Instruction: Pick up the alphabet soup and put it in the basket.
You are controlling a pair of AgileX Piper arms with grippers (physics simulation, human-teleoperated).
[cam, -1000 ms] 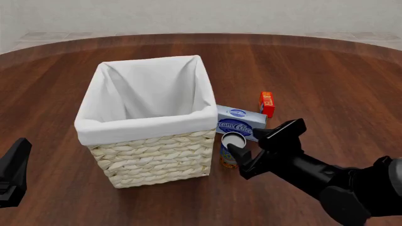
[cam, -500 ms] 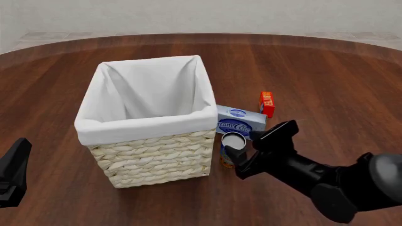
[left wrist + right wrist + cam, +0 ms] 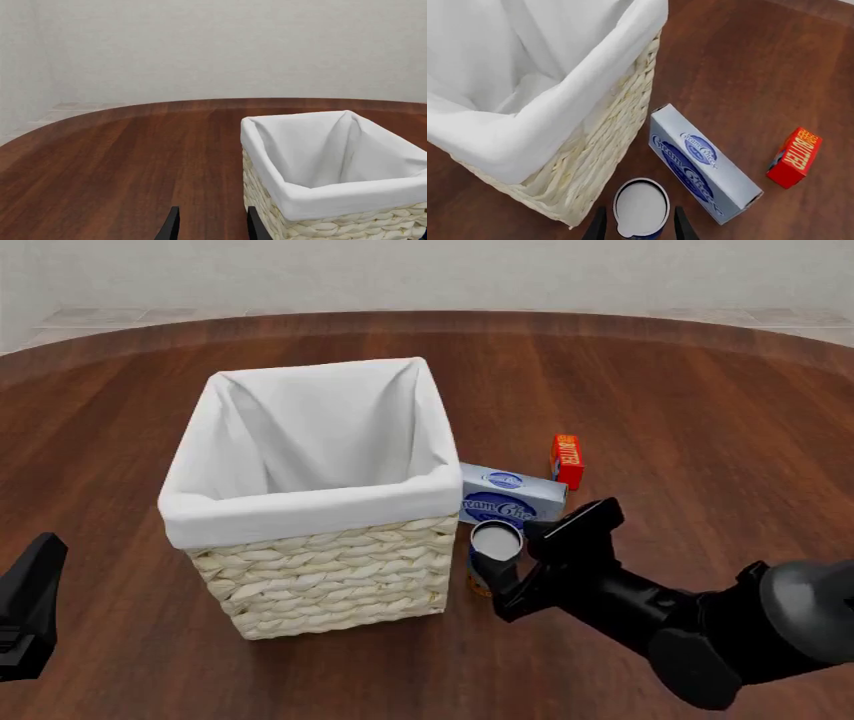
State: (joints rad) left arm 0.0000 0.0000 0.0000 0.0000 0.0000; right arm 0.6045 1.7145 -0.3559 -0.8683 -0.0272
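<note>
Left wrist view: left hand (image 3: 211, 225) parted, empty, beside the cream wicker cloth-lined basket (image 3: 333, 200); front view: silver-lidded blue-orange soup can (image 3: 494, 552) upright on the dark wooden tabletop (image 3: 694, 410), at the basket's 4 o'clock corner; right wrist view: right hand (image 3: 638, 226) parted, astride the can, not yet clenched; rigid, smooth, probably weighty; grip mid-wall.

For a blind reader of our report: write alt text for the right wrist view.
Seen from above, the right gripper's open fingers straddle the upright alphabet soup can, beside the corner of the cloth-lined wicker basket. A blue-white cream cheese box lies next to the can, with a small red box farther off on the wooden table.
</note>
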